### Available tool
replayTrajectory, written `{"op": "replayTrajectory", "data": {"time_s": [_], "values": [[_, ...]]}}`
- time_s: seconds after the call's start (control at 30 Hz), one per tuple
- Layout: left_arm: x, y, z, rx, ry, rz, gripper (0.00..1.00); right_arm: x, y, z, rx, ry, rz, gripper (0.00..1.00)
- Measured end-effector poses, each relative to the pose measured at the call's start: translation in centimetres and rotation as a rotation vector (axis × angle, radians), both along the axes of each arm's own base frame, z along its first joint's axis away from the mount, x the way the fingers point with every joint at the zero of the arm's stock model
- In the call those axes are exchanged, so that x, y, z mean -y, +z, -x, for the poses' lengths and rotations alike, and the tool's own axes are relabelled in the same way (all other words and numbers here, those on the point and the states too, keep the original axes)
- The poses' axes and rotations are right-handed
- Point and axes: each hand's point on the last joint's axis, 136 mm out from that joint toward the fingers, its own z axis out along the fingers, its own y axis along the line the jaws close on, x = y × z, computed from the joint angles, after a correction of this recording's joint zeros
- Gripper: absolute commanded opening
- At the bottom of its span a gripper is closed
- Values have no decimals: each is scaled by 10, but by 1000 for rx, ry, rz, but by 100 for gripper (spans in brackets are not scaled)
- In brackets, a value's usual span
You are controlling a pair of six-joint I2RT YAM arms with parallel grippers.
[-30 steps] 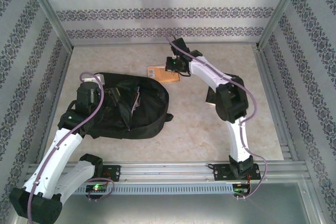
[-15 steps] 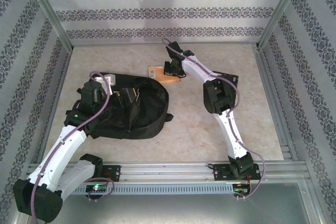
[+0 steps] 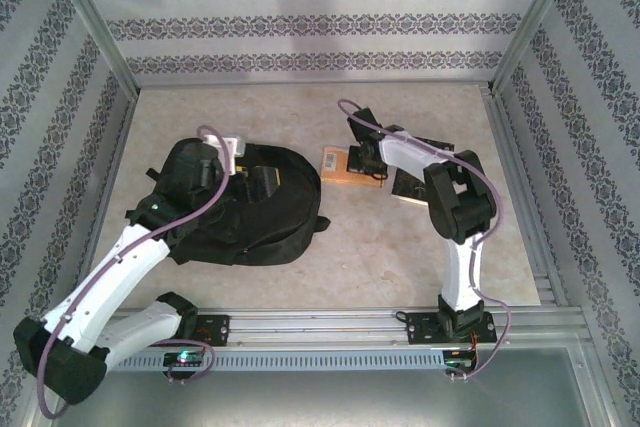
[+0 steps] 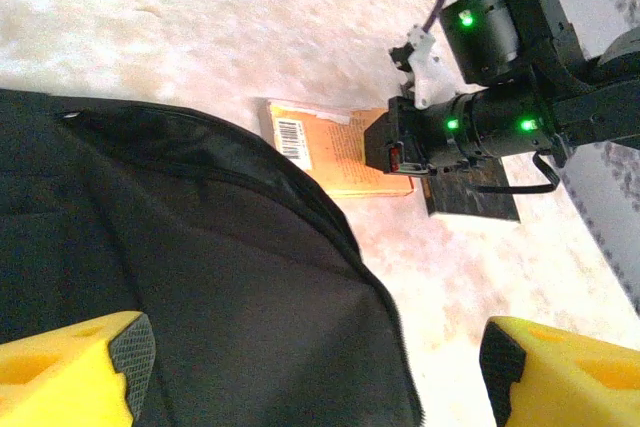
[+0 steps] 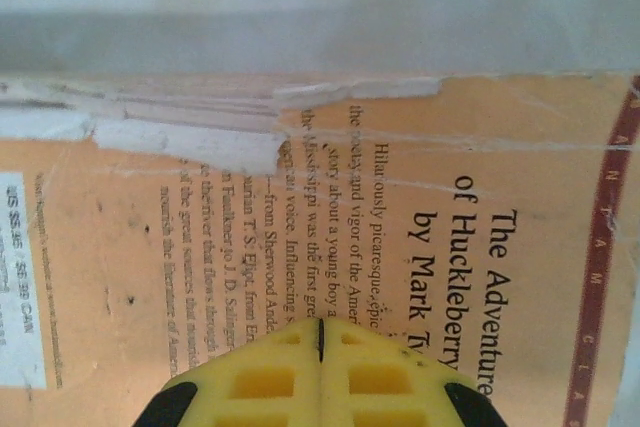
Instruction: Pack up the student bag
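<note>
Reaching over the student bag (image 3: 255,222) from the near left, your left end effector (image 4: 315,367) is released. In its wrist view the two yellow fingers (image 4: 70,372) stand wide apart, with only black fabric and table (image 3: 350,247) between them.

Student bag: large, soft, black fabric, slumped flat on the left half of the table. The outline is rounded on the right side, and a zip line follows that curve in the left wrist view. The long axis runs roughly left to right across the table, rounded end toward the books. A short strap end pokes out at the near right corner.

Orange paperback (image 3: 336,165): flat on the table just right of the bag, barcode label on the bag's side. You cannot tell whether bag and book touch. The cover reads "of Huckleberry".

Right end effector (image 5: 320,332): clenched, yellow fingers pressed together along a thin seam and holding nothing, tip low over the paperback's cover.

Dark book (image 3: 410,187): flat, just right of the paperback, partly under your right arm.
</note>
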Motion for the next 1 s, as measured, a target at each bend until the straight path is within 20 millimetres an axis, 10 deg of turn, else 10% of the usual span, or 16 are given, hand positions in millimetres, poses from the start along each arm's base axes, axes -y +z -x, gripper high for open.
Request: {"op": "replayTrajectory", "data": {"time_s": [0.3, 0.43, 0.63, 1.0], "values": [[71, -43, 23, -115, -191, -106, 84, -45, 2, 114, -17, 122, -97, 0], [96, -75, 34, -200, -252, -150, 83, -67, 22, 172, -63, 241, -155, 28], [104, -91, 36, -251, -256, -143, 78, -24, 73, 134, 84, 119, -213, 42], [106, -122, 49, -310, -260, -133, 74, 7, 9, 114, -110, 95, -156, 49]]}}
